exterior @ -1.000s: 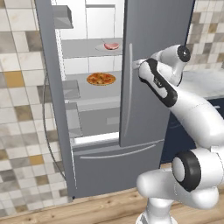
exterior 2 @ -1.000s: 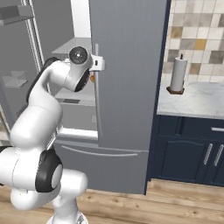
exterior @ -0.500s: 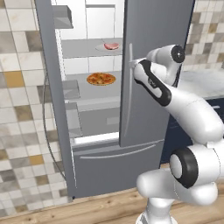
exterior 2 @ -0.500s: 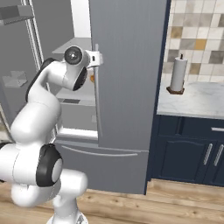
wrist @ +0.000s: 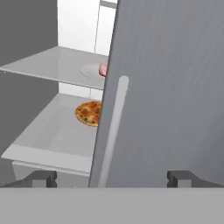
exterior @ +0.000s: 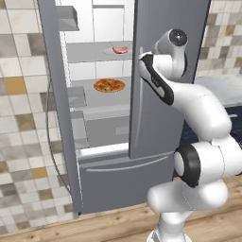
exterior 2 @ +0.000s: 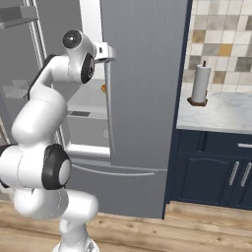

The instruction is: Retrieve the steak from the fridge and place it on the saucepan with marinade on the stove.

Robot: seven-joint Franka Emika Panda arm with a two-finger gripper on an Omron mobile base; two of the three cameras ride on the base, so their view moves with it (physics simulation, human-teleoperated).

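The pincer (wrist: 111, 178) is spread wide and empty, facing the closed right door's (exterior: 170, 71) handle (wrist: 113, 127) in the hand view. The steak (exterior: 120, 49) lies on the upper shelf (exterior: 90, 53) of the fridge (exterior: 99, 179), top centre of the left base view — up and left of the pincer, past the door's edge. The pizza (exterior: 109, 85) sits one shelf lower. The open left side gives room; the door edge crowds the path, I judge.
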